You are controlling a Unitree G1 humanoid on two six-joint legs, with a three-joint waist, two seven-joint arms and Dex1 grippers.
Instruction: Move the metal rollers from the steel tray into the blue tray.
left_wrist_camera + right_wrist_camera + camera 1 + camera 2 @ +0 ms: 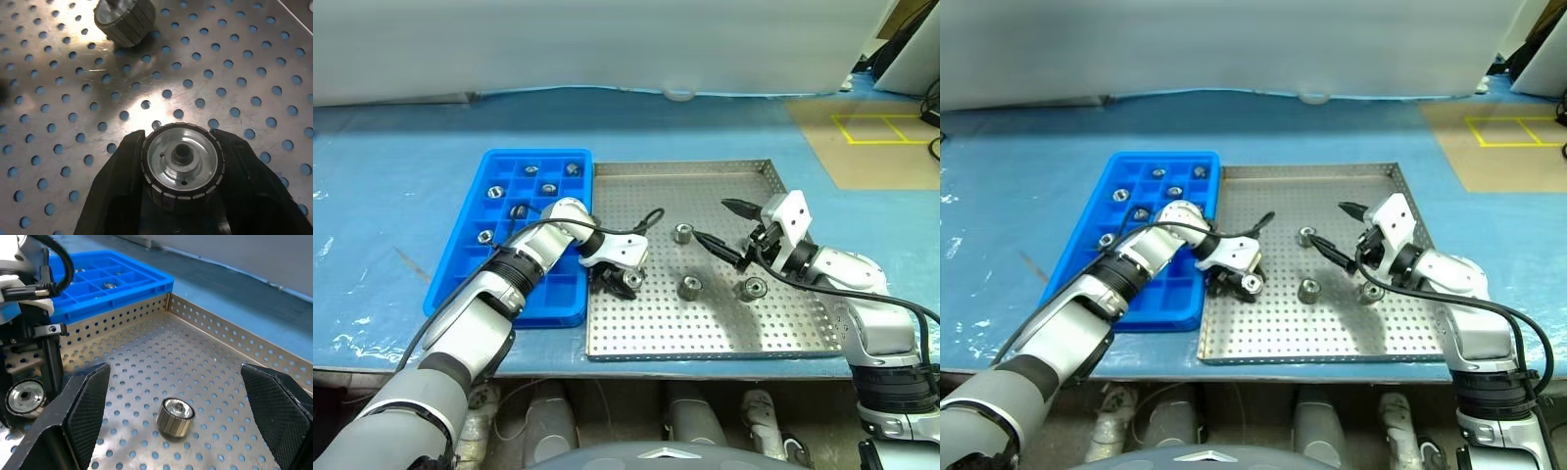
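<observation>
Rollers fill six blue tray [460, 264] cells; our left gripper [628, 280] clamps a metal roller [182, 166] inside the steel tray [705, 328], three others loose there, right gripper [736, 235] spread.

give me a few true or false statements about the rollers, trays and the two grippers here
1. The left gripper has its fingers shut on a metal roller. True.
2. The right gripper holds a roller. False: its fingers stand wide open and empty.
3. The blue tray holds no rollers. False: several already sit in its compartments.
4. Three loose rollers lie on the steel tray. True: one toward the tray's far side, one in the middle, one under the right gripper.
5. The blue tray sits on the steel tray's right. False: it sits on its left.
</observation>
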